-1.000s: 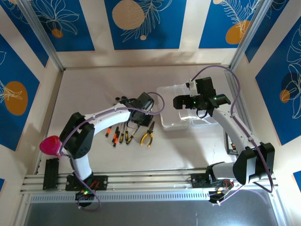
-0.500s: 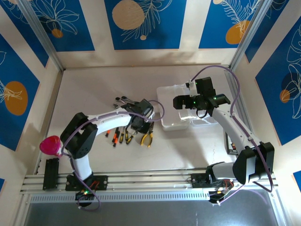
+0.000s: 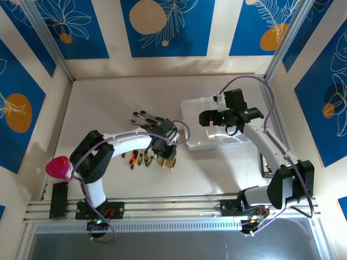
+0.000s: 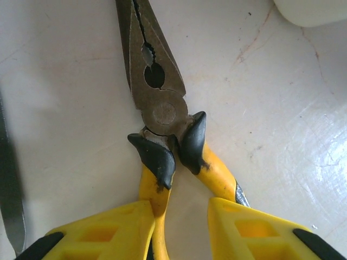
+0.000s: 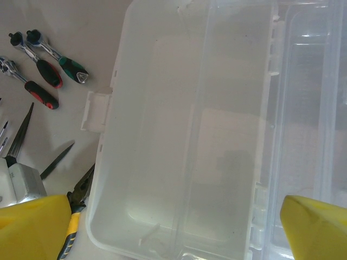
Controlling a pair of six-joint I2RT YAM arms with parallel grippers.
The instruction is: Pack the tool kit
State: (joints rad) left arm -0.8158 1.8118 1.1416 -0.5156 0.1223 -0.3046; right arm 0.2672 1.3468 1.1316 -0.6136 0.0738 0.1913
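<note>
**Pliers under the left tool, case open and empty**

The pliers lie flat on the counter, shut metal nose pointing away from the left tool and their two yellow-sleeved handles splayed toward it. They are steel: stiff, fairly heavy for their size, and in no danger of breaking. The bare metal would be slippery, and the handles can swing about the pivot, so the surest hold is probably across both rubber-sleeved handles close to the pivot, pinching them together. The left tool's yellow fingers stand a narrow way apart. One handle runs between them and the other passes under the right-hand finger, so nothing is gripped.

Just beside the pliers lie the small screwdrivers. A few wrenches with red and green grips rest further off.

The clear plastic case sits near the pliers with its lid folded back, and its tray looks empty. It is light and smooth, so it may slide if a tool is dropped in hard. The right tool hangs above it, fingers spread wide and holding nothing.
</note>
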